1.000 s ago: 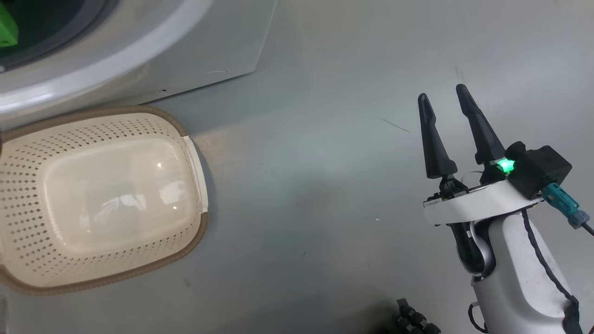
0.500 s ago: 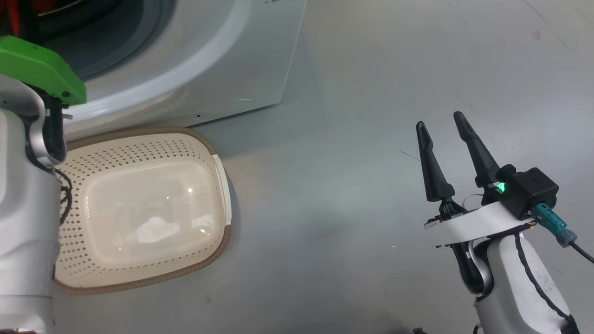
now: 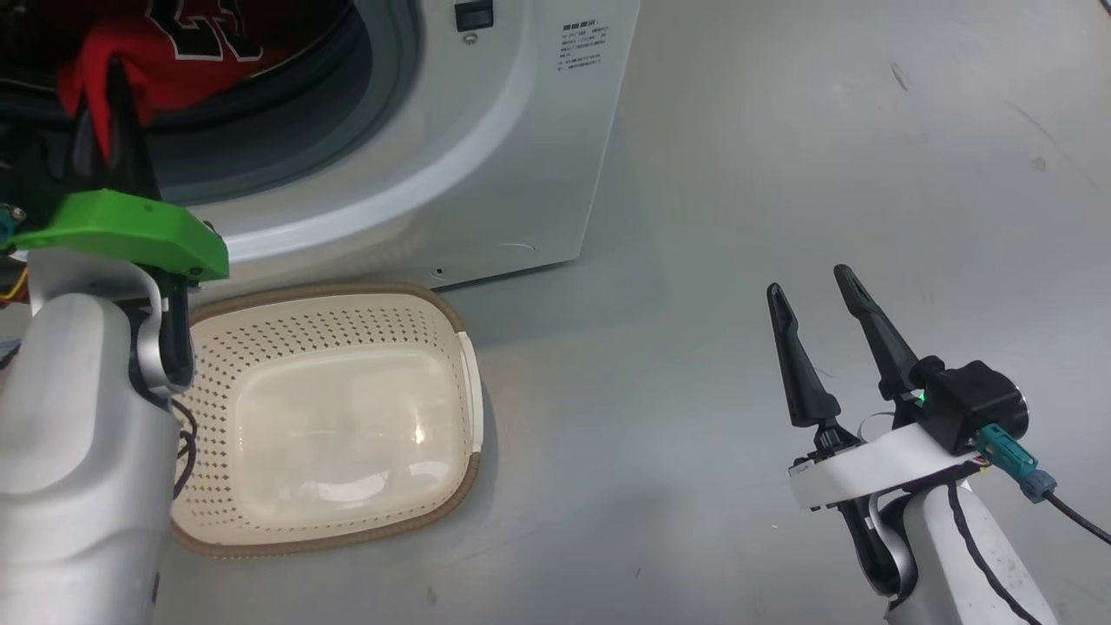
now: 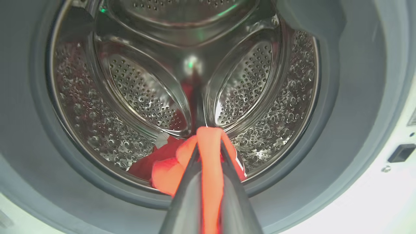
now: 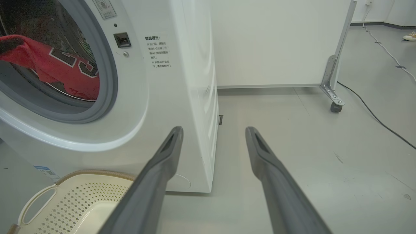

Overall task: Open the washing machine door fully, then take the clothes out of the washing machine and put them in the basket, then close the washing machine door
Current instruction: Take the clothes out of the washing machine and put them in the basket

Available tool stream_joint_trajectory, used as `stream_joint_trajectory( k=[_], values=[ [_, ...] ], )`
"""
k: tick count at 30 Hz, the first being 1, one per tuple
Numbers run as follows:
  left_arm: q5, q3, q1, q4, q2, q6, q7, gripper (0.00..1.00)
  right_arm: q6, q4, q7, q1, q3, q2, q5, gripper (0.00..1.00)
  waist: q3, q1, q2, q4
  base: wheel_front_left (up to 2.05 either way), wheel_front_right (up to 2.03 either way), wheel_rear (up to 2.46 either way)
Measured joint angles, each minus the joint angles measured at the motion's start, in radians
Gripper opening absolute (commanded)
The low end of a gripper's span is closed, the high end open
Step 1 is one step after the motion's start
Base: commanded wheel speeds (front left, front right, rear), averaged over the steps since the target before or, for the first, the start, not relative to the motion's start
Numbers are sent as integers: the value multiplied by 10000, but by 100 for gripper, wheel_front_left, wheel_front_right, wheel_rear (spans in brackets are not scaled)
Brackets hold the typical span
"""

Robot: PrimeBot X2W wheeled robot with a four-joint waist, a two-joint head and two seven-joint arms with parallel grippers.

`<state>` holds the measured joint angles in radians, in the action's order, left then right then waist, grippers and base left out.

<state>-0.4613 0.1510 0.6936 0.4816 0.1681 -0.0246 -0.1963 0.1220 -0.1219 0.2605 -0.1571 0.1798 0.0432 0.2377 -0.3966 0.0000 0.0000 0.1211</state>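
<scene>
1. Red fabric jersey (image 4: 162,177), black-and-white print: at mouth of big white washing machine (image 3: 521,130), pinched in closed left gripper (image 4: 209,146).
2. Right gripper (image 3: 807,282): fingers spread, holding nothing.
3. Cream perforated plastic basket (image 3: 347,328): just before machine.

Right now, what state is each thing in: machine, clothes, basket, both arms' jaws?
washing machine: mouth uncovered, drum exposed.
clothes: at the drum mouth, pinched.
basket: upright on floor, empty.
left gripper: jaws shut on the clothes.
right gripper: jaws open, empty.
</scene>
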Motion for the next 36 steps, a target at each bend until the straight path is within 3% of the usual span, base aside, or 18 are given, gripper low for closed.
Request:
stream_joint_trajectory(
  k=[17, 36],
  values=[
    [445, 36, -1524, -2054, -318, -337, -516, 0, 0, -29, 0, 721, -144, 0, -27, 100, 1291, 0, 0, -672, 0, 0, 0],
    [775, 368, -3181, -3908, -663, -587, -529, 0, 0, 38, 0, 1285, -171, 0, -27, 100, 1988, 0, 0, -1391, 0, 0, 0]
  ],
)
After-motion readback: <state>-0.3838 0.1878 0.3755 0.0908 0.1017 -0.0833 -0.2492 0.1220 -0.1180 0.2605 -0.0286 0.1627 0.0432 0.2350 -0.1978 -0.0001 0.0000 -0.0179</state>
